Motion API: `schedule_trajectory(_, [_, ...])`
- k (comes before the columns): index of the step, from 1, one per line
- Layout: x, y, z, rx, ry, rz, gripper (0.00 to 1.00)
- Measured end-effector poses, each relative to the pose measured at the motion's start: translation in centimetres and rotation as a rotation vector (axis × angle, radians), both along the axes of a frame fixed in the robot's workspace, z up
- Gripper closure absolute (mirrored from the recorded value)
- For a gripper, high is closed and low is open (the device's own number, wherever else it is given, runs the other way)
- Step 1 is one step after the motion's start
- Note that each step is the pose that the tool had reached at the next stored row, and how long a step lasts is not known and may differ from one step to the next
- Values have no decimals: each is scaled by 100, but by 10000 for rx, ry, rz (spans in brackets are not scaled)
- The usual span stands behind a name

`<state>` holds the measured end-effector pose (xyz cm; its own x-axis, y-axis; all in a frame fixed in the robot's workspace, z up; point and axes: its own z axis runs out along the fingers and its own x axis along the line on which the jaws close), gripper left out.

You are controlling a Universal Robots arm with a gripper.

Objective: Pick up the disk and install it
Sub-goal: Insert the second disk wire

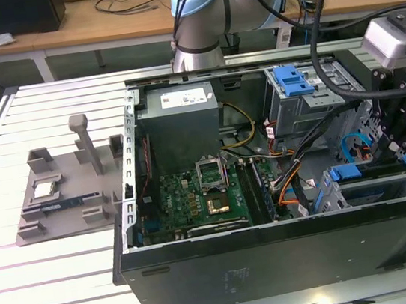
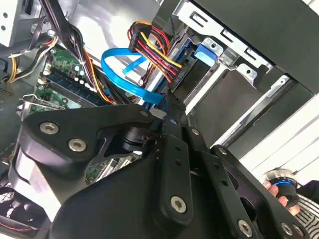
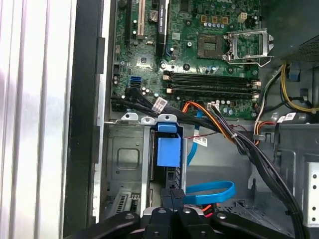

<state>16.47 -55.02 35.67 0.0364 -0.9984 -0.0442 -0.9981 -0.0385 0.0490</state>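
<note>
Your end effector [image 3: 172, 219] hangs low over the drive bay inside the case [image 1: 277, 251], fingers pinched together edge-on to the slot. The disk [image 3: 168, 152] sits in that bay, blue carrier up; can't tell if it's gripped.

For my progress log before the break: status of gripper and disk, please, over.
Gripper shut, tip at disk. Disk edge-on in drive bay, blue carrier showing. Blue cable loop close beside gripper.
</note>
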Motion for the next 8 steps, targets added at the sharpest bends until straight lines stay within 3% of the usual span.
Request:
schedule_trajectory(3, [0, -63, -5, 1, 1, 2, 89])
schedule_trajectory(8, [0, -69, -59, 0, 0, -1, 89])
